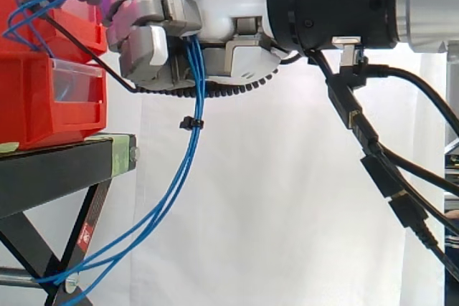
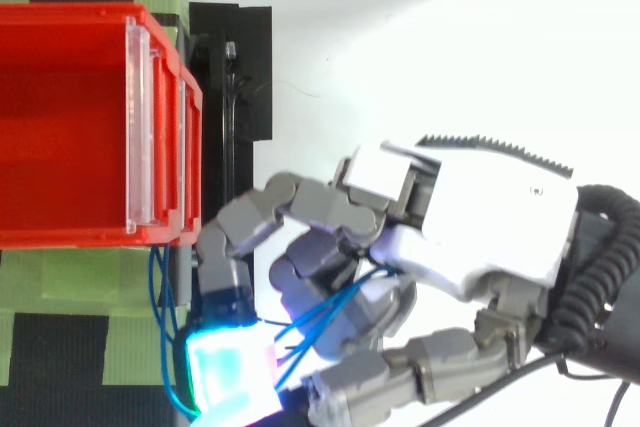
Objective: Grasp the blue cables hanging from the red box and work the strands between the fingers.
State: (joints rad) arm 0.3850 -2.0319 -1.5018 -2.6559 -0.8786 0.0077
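Observation:
Thin blue cables [image 1: 188,163] run from the red bins [image 1: 50,98] at the left, pass through my hand [image 1: 147,30] and hang down in a long loop toward the lower left. A small black tie [image 1: 191,123] binds the strands below the hand. My hand is level with the upper bin, its fingers curled round the strands. From above, the hand [image 2: 470,217] sits just right of the red bin [image 2: 70,127], and the blue cables [image 2: 330,312] thread between the curled fingers near a glowing cyan fingertip [image 2: 230,372].
The bins stand on a black stand [image 1: 57,173] with green tape on its edge and angled legs below. A white curtain hangs behind. Open room lies under the hand and to the right of the hanging loop.

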